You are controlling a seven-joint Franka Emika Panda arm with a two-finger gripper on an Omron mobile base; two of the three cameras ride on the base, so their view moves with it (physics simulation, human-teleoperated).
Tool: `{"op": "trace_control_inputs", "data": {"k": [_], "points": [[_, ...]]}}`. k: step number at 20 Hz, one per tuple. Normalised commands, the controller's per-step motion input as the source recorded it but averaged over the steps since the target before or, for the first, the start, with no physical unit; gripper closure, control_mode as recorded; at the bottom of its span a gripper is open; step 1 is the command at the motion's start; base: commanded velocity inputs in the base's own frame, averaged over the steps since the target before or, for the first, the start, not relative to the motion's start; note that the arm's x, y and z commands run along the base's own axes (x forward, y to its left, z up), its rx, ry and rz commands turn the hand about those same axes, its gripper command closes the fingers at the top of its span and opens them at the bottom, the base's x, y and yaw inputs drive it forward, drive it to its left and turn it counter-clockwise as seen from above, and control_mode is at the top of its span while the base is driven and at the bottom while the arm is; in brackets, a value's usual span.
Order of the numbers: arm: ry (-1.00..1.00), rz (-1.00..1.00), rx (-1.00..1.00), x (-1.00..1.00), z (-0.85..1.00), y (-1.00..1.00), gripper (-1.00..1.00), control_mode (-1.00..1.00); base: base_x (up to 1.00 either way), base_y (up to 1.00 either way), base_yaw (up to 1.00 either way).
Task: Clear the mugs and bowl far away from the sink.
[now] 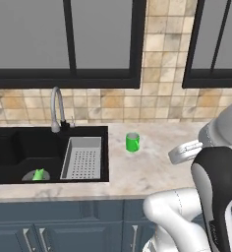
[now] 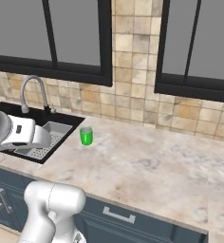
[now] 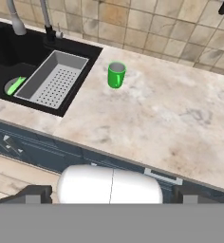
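Green mug stands upright beside sink.

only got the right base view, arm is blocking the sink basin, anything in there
Observer: Yes. In the left base view a small green object lies on the floor of the sink, left of the drainer tray. I cannot tell what it is.
Operator: ok and is the gripper open, cant see the fingers from here
Observer: In the hand view the gripper is open, its two tips wide apart with nothing between them, and it faces the green mug.
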Motion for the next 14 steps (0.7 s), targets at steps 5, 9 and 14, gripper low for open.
{"op": "trace_control_inputs", "data": {"k": [5,9,14], "points": [[0.0,0.0,0.0,0.0,0.0,0.0,-1.0,1.0,0.15,0.0,0.01],[0.08,0.03,0.01,0.24,0.0,-0.05,-1.0,-1.0,0.15,-0.01,0.01],[0.13,0.06,0.06,0.53,0.0,-0.18,-1.0,-1.0,0.0,0.0,0.0]]}}
